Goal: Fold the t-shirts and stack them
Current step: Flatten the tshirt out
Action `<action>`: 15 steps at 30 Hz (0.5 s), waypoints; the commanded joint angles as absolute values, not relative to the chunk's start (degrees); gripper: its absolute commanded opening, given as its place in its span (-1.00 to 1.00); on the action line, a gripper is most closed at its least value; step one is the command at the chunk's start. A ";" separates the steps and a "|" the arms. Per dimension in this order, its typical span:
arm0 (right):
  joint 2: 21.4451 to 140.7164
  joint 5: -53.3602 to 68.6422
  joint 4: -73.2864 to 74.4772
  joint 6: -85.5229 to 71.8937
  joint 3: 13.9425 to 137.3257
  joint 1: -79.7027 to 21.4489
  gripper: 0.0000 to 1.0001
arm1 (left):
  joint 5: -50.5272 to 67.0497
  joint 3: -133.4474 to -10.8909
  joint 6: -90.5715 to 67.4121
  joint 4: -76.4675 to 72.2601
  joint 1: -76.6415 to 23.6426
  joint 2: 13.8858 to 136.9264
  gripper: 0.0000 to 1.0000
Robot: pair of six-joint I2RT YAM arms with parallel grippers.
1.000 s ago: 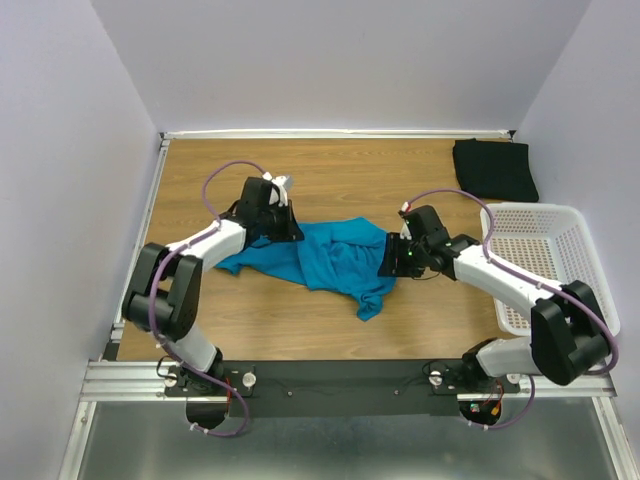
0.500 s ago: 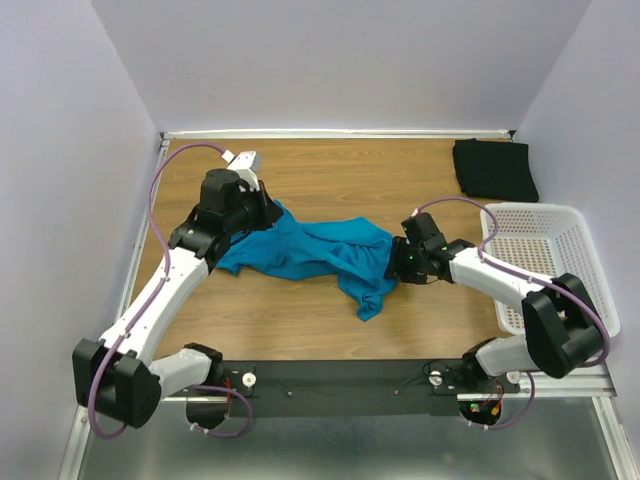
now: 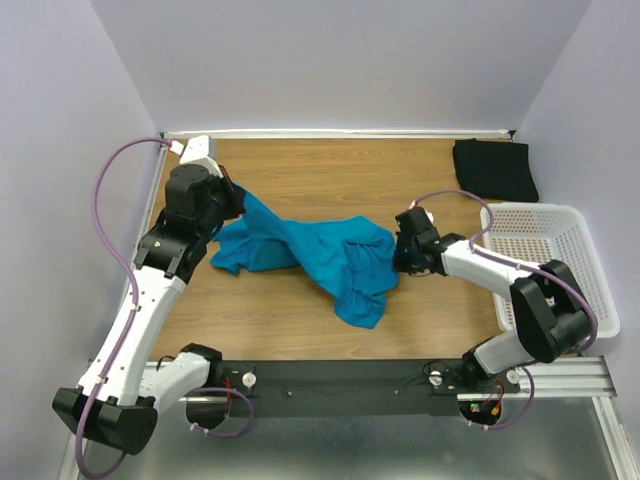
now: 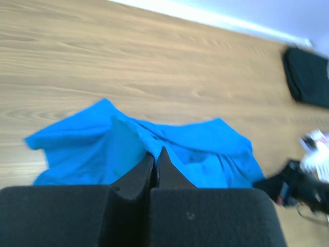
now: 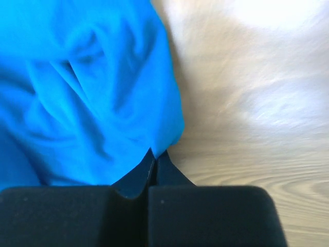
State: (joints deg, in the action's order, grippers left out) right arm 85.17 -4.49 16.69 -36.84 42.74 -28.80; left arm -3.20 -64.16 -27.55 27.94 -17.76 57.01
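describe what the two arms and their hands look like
Both match: the left arm and right arm have white link shells, bulky black joints and a purple cable looping loosely alongside. The left hand and right hand are matt black, each a blocky body with two slim fingers tapering to points.

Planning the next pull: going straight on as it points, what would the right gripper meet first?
Likely the teal t-shirt, bunched just ahead of the right gripper shut on its edge.

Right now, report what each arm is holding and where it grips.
Both hold the teal-blue t-shirt. The left fingers pinch its raised far-left corner, and the right fingers pinch its right edge. Whether either spot is sleeve or hem cannot be told.
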 commanded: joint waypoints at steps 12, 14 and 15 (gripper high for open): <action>94.63 -29.89 29.96 -18.54 71.87 -22.85 0.24 | -32.88 -64.08 -27.77 34.19 -12.66 50.98 -1.00; 95.97 -23.14 33.04 -20.91 76.28 -22.85 0.34 | -28.77 -61.54 -28.56 32.88 -12.66 50.10 -1.00; 95.98 -20.51 33.13 -21.44 76.29 -23.03 0.35 | -27.61 -60.91 -28.74 32.00 -12.66 50.01 -1.00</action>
